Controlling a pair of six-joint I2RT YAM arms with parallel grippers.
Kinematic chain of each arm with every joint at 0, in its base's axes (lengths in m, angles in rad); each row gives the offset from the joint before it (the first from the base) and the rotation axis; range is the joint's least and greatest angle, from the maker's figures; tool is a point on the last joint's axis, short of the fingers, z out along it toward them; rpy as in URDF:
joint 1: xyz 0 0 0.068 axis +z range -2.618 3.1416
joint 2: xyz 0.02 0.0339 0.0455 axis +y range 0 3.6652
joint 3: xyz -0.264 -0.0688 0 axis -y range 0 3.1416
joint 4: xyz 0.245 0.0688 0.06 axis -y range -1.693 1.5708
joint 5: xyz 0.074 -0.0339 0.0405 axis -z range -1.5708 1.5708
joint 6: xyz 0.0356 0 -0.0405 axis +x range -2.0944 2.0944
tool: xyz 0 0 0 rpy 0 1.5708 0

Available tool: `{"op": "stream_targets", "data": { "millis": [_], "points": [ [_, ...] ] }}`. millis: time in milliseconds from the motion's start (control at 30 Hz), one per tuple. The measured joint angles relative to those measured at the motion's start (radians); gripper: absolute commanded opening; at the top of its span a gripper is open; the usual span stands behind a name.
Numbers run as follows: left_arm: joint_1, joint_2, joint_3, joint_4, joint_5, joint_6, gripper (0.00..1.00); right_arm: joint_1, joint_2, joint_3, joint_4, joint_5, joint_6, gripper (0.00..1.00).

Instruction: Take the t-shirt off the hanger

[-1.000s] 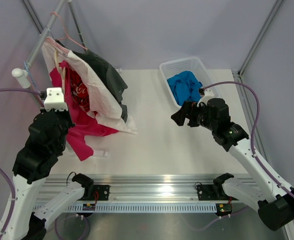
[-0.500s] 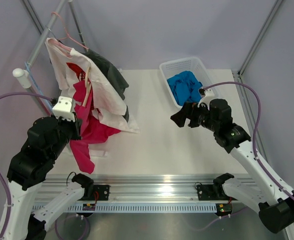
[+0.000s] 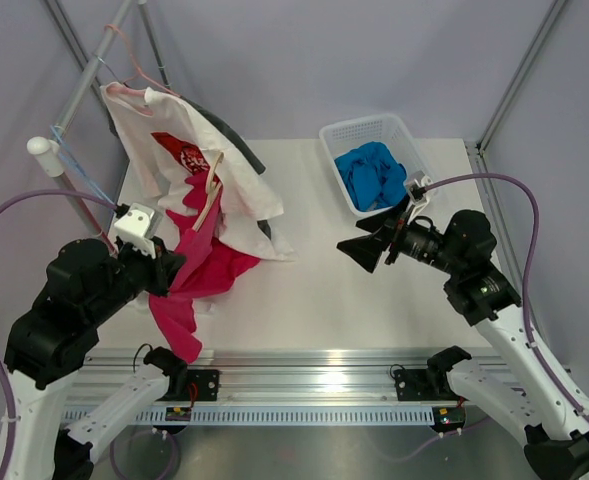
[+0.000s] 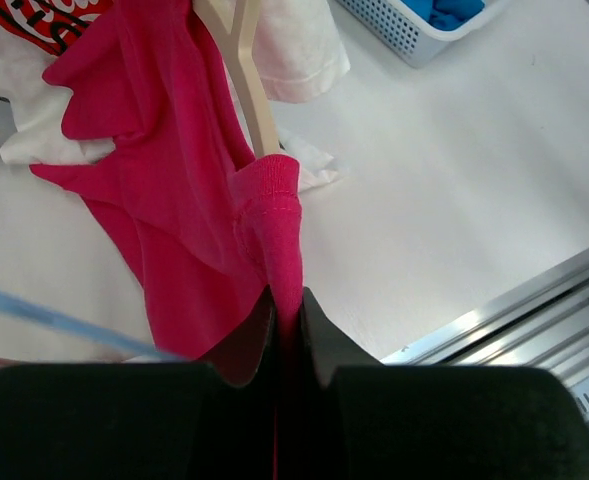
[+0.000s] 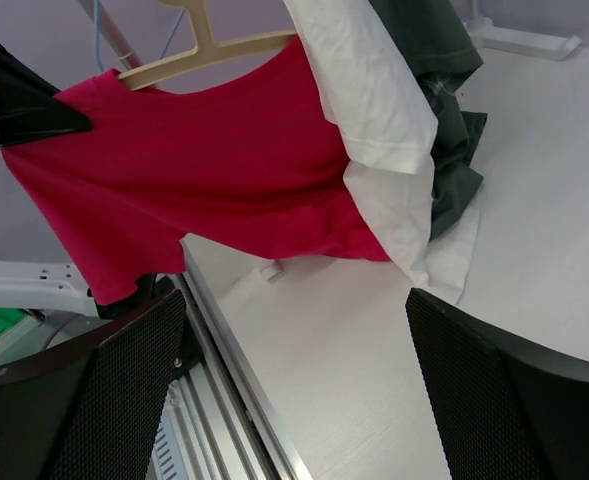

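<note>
L gripper (image 4: 286, 302) clenched on t-shirt (image 4: 164, 190) sleeve, R gripper (image 3: 362, 249) released; risk: sleeve snags hanger (image 4: 254, 90) arm, dragging hanger w/ cloth.

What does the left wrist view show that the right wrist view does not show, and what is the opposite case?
Only the left wrist view: the white plastic basket holding blue cloth, and the red print on the white t-shirt. Only the right wrist view: the rounded hook of the beige wooden hanger, and a dark grey garment. Both: the magenta-red cloth t-shirt, part of the hanger, the white t-shirt, and the left gripper, its jaws shut on the t-shirt's hemmed edge.
</note>
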State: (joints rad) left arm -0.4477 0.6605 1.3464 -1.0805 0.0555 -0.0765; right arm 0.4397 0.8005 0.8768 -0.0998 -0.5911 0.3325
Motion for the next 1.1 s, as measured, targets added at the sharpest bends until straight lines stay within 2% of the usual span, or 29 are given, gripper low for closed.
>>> {"op": "stream_targets", "data": {
  "millis": [433, 633, 967, 1100],
  "points": [
    [0.0, -0.036, 0.002, -0.077, 0.109, -0.038, 0.0, 0.0, -0.009, 0.079, -0.023, -0.09, 0.005, 1.0],
    [0.001, -0.057, -0.087, -0.053, 0.204, -0.056, 0.0, 0.0, -0.009, 0.079, -0.032, -0.145, -0.013, 0.99],
    [-0.004, -0.071, -0.196, -0.077, 0.251, -0.071, 0.0, 0.0, -0.014, 0.078, -0.062, -0.179, -0.019, 0.99],
    [-0.004, -0.111, -0.241, -0.025, 0.329, -0.08, 0.0, 0.0, -0.047, 0.05, -0.034, -0.205, -0.011, 0.99]
  ]
}}
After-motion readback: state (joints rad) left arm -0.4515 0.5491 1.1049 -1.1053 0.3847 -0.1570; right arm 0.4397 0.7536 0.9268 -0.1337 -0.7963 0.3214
